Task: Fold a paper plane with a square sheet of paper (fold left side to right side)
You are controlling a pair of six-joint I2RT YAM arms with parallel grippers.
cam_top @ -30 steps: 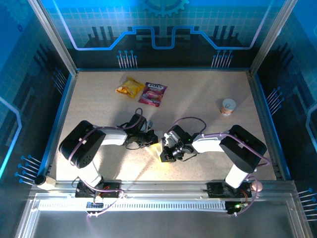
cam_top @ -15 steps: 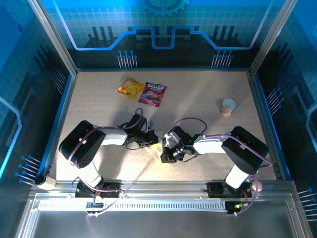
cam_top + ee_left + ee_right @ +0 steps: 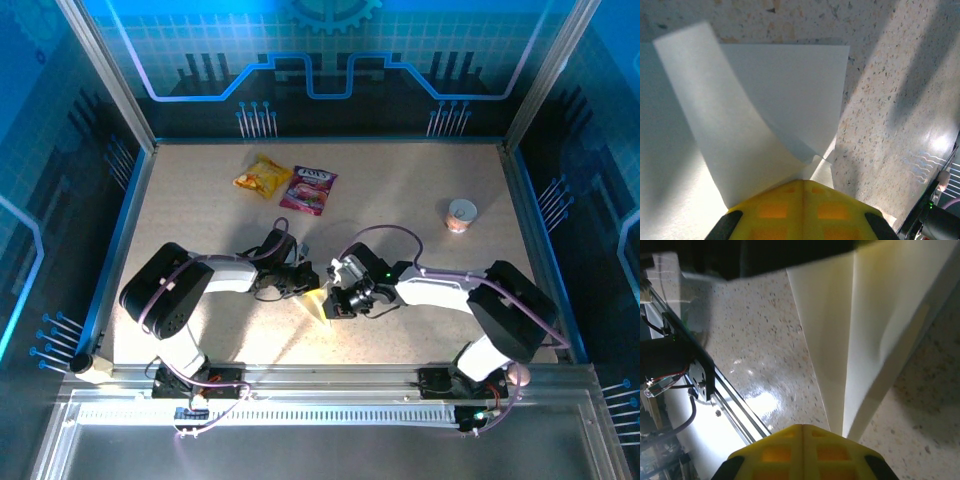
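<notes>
The white paper (image 3: pixel 320 302) is a small creased sliver between the two grippers at the table's front middle. In the left wrist view the paper (image 3: pixel 790 100) lies folded in layers, with one flap curling up towards the camera. My left gripper (image 3: pixel 308 285) has its yellow jaws (image 3: pixel 802 182) shut, and the paper layers run in at their tip. In the right wrist view the paper (image 3: pixel 865 315) rises as a long creased ridge above the table. My right gripper (image 3: pixel 338 303) is shut (image 3: pixel 802 427), with the ridge's narrow end at its tip.
A yellow snack packet (image 3: pixel 262 177) and a pink snack packet (image 3: pixel 308 188) lie at the back left. A small round white cup (image 3: pixel 461 214) stands at the right. The table's front rail (image 3: pixel 715 390) runs close by the right gripper.
The right gripper has shifted slightly towards the back and the left gripper, and its arm has swung out to the right. More paper shows between the grippers. The left arm is still.
</notes>
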